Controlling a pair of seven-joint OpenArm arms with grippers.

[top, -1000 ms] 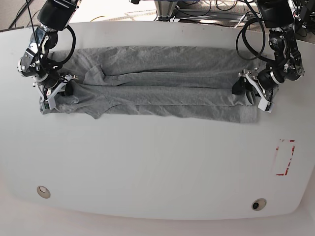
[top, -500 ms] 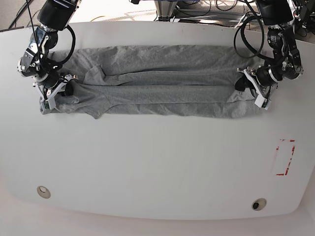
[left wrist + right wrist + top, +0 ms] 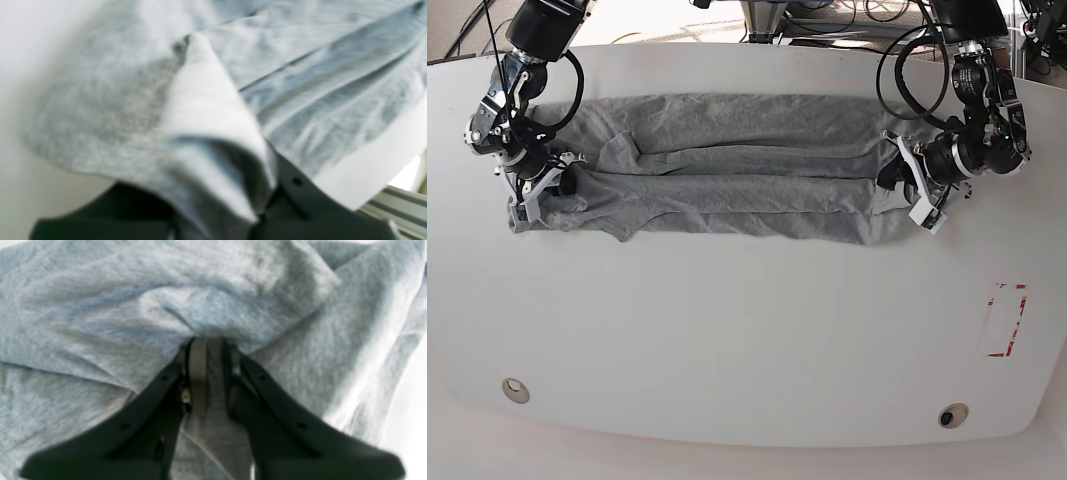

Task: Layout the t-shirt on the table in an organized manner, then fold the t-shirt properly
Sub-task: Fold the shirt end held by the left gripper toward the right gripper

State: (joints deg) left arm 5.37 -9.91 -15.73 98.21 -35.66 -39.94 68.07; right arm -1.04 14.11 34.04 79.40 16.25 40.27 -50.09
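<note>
Now that the left gripper has clamped onto the right end of the t-shirt and dragged it inward, the fold can begin; the right gripper pinches the left end, and the table lies bare nearer.

Left hand low at the base view's right, black fingers pinched together on a fold of the t-shirt, forearm angling down from the far edge, cable looped above the wrist; right hand low at that view's left, fingers clamped close on grey fabric, wrist bent inward, arm descending from the far corner.
</note>
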